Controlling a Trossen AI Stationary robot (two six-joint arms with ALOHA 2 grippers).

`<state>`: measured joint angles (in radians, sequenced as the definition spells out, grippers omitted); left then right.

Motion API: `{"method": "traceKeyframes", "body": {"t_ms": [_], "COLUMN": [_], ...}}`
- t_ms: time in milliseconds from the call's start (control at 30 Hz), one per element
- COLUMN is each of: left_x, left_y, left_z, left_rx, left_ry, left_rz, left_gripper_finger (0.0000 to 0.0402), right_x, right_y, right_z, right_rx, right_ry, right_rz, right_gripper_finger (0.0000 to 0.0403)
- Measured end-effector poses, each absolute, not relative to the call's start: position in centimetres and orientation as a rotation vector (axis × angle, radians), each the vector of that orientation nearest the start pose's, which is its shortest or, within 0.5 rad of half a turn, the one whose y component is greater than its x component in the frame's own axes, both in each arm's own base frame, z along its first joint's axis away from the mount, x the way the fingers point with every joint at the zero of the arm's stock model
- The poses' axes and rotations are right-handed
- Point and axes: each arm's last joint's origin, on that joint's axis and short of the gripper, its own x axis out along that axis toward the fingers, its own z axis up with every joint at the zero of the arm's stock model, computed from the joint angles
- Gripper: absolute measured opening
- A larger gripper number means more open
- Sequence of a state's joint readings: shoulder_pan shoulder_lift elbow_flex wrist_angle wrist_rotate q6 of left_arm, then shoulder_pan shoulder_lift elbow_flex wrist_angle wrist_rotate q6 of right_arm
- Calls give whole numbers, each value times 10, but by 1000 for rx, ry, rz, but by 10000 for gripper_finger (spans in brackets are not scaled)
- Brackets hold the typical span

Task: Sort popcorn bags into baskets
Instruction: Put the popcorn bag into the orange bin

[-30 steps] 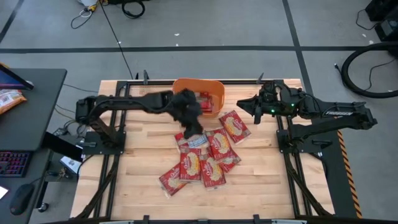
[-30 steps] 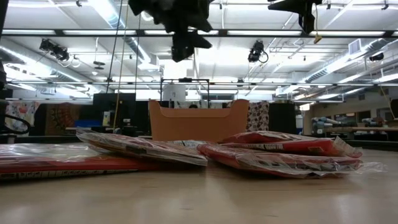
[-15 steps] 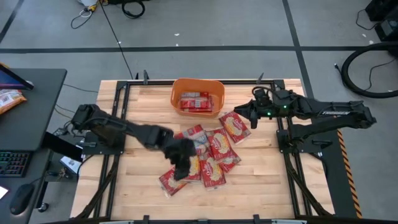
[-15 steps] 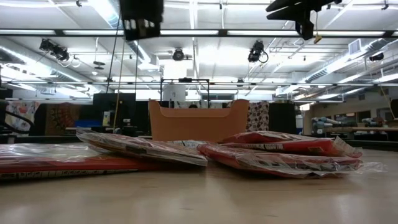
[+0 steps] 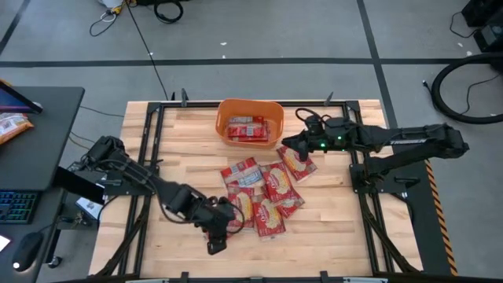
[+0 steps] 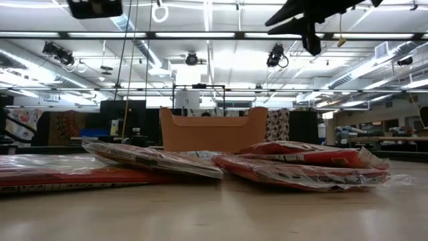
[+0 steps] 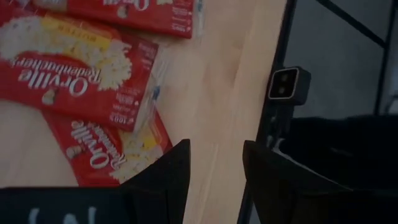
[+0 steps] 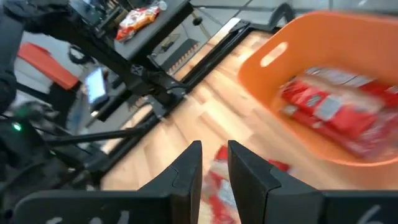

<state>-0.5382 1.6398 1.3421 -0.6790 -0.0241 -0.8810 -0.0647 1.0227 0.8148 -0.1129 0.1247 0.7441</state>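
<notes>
The orange basket (image 5: 250,119) stands at the table's far edge with red popcorn bags (image 5: 245,129) lying inside. Several more popcorn bags (image 5: 267,189) lie flat and overlapping in mid-table. My left gripper (image 5: 217,229) hovers open over the near-left end of the pile. In the left wrist view its fingers (image 7: 214,177) frame bare wood beside two bags (image 7: 81,81). My right gripper (image 5: 289,146) hangs above the bag nearest the basket (image 5: 299,162), with a narrow gap between its fingers (image 8: 214,165). The basket (image 8: 323,81) lies ahead of it.
The black table frame (image 5: 149,126) runs along the table's sides. A small camera (image 7: 289,86) sits at the near edge, close to my left gripper. Bare wood (image 5: 181,149) lies left of the pile. A desk with an orange snack bag (image 5: 12,126) stands off the table's left.
My left gripper has swung from over the basket toward the table's near edge, crossing the pile, and now hovers by the near-left bags. My right gripper has moved toward the table's left, nearer the basket. The bags on the table have stayed put.
</notes>
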Motion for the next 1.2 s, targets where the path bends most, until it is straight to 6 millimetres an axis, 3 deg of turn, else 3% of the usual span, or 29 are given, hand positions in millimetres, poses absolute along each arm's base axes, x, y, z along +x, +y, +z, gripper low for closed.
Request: {"method": "traceKeyframes", "body": {"t_ms": [233, 533, 700, 833, 1000, 1200], "left_x": [283, 280, 289, 301, 313, 327], "left_y": [-192, -191, -188, -185, -178, -174], "left_z": [271, 268, 259, 239, 223, 222], "left_rx": [-501, -637, -679, -663, -780, -943], "left_ry": [1041, 1036, 941, 980, 1043, 949], "left_rz": [52, 198, 358, 416, 473, 512], "left_gripper_finger": [151, 151, 151, 151, 151, 150], "right_x": [248, 248, 247, 245, 244, 238], "right_y": [2, 30, 37, 46, 52, 54], "right_z": [303, 317, 318, 318, 317, 305], "right_rx": [821, 758, 732, 690, 558, 512], "right_ry": [210, 269, 283, 308, 330, 486], "right_rz": [-185, -140, -81, -17, 32, 87], "right_gripper_finger": [82, 82, 82, 82, 82, 82]}}
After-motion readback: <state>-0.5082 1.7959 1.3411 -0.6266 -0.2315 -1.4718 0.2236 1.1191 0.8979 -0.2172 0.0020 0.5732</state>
